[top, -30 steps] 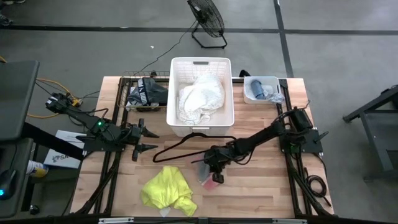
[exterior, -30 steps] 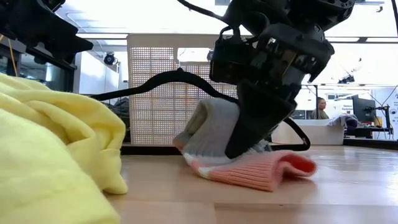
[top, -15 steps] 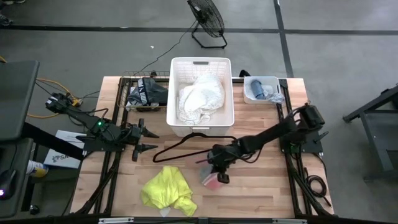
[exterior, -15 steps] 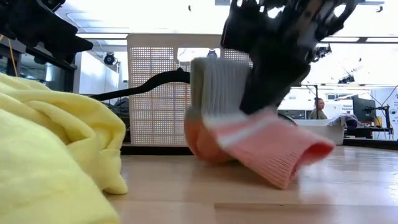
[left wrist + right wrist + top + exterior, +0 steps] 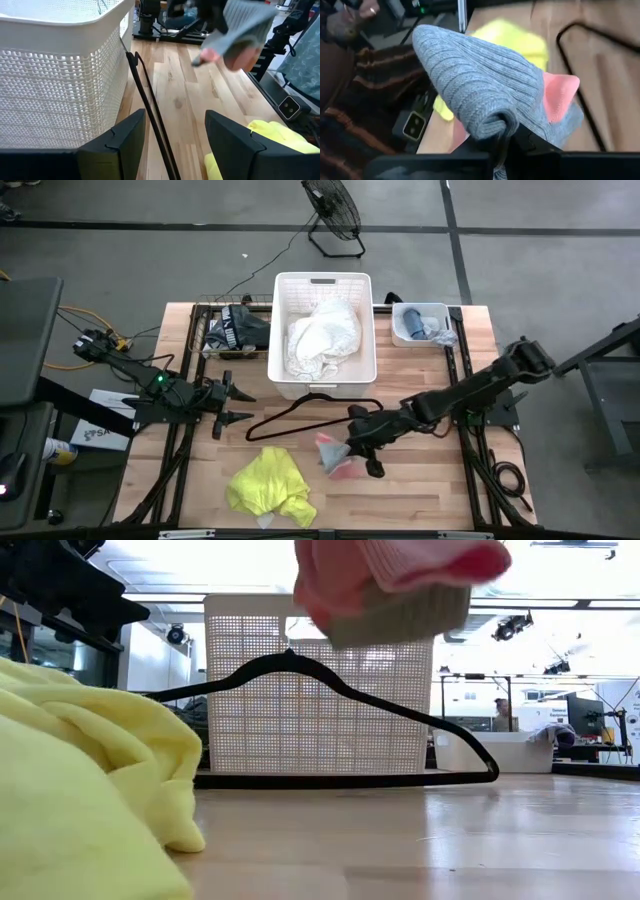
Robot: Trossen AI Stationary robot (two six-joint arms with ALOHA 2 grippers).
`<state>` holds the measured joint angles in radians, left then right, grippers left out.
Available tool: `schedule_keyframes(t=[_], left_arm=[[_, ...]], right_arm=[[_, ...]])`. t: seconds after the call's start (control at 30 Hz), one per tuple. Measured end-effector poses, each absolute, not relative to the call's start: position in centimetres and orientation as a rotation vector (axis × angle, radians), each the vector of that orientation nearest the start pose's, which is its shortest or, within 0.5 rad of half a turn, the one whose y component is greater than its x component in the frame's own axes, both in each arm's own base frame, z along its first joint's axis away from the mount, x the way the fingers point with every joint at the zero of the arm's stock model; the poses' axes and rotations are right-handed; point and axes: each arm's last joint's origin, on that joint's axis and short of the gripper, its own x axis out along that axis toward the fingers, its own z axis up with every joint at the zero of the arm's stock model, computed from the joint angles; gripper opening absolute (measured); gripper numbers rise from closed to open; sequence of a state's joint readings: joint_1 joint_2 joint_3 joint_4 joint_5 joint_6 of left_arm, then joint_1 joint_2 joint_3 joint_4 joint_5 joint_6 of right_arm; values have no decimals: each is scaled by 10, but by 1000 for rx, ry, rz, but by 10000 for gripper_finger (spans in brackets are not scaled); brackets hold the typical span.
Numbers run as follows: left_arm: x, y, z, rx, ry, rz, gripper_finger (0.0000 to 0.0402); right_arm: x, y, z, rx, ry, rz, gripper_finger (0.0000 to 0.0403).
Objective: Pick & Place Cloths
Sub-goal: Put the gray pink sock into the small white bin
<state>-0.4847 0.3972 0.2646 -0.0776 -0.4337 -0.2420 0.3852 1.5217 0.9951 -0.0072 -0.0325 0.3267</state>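
Right pincer [image 5: 362, 457] clamped on pink-and-grey sock [image 5: 335, 455], apparently lifted clear of counter [image 5: 420, 490]. Carry it high over hanger [image 5: 300, 415], release above basket [image 5: 285, 290]. Left pincer [image 5: 232, 402] waits, spread, near basket.

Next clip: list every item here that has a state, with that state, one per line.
Pink and grey sock: lifted off the table, held by the right pincer.
Left pincer: open, empty, beside the basket.
Yellow cloth: crumpled on the table.
White cloth: piled inside the basket.
Hanger: leaning against the basket.
Dark cloth: bunched left of the basket.
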Motion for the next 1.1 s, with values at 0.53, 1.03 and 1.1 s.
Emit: schedule_keyframes(t=[0.53, 1.03, 1.1], left_arm=[[111, -45, 213, -148, 193, -27, 200], [111, -45, 213, -147, 195, -27, 200], [111, -45, 213, -146, 196, -27, 200]], right_arm=[[286, 114, 289, 114, 371, 12, 5], [259, 95, 322, 94, 243, -260, 5], [255, 92, 326, 90, 233, -293, 5]])
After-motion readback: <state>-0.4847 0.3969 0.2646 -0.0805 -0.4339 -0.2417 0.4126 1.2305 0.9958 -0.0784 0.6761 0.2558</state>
